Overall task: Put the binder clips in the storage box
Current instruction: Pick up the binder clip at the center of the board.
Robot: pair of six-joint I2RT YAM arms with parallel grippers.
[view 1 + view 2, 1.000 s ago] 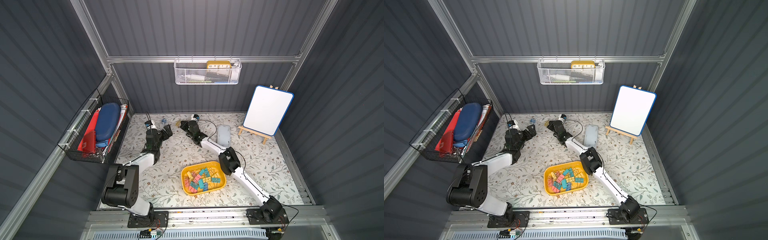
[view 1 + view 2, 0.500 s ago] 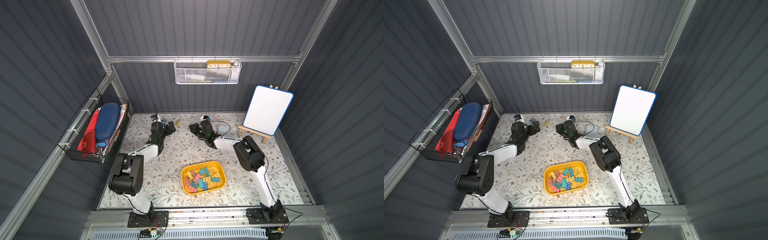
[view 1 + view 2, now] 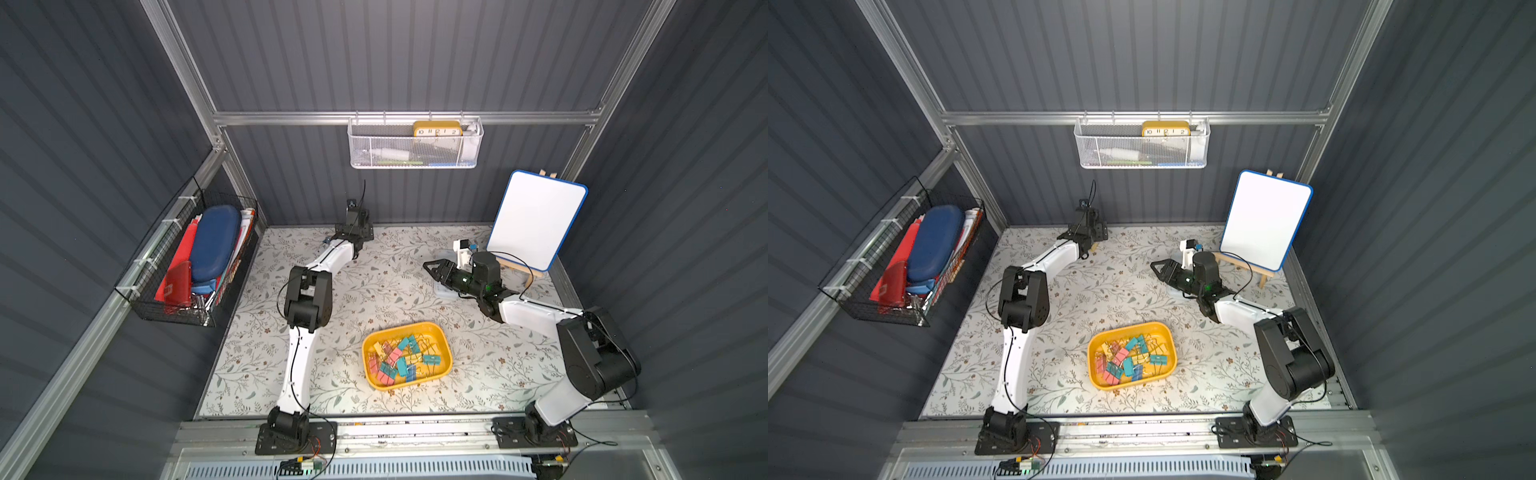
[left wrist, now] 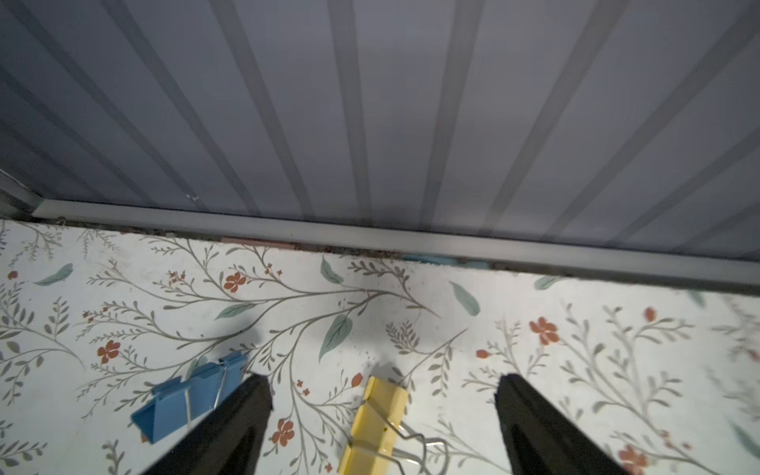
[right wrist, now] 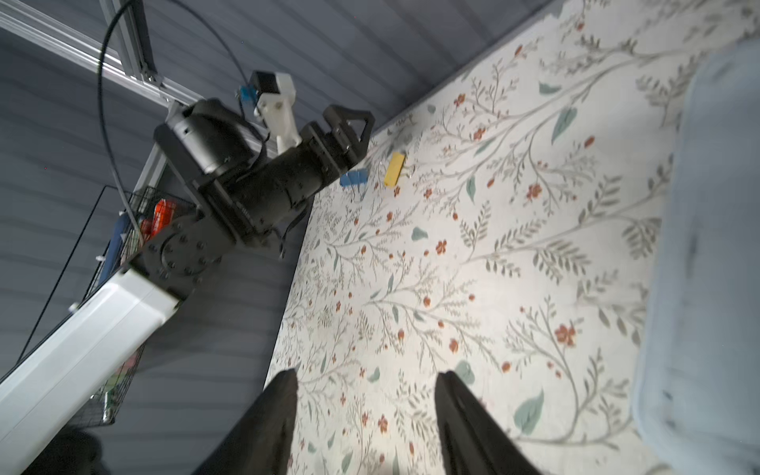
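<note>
Many binder clips (image 3: 401, 357) in pink, teal, blue and yellow lie heaped in the yellow storage box (image 3: 409, 326) at the front middle of the counter (image 3: 374, 291) in both top views. The white mesh basket (image 3: 374, 156) on the back wall holds a yellow clock (image 3: 437, 129).

Left wrist: the left end effector (image 4: 384, 384) is spread wide, straddling a loose yellow clip (image 4: 380, 423) whose long axis points roughly toward the back wall. A blue clip (image 4: 193, 390) lies slanted beside one finger.

Right wrist: the right end effector (image 5: 368, 376) gapes, holding nothing.
</note>
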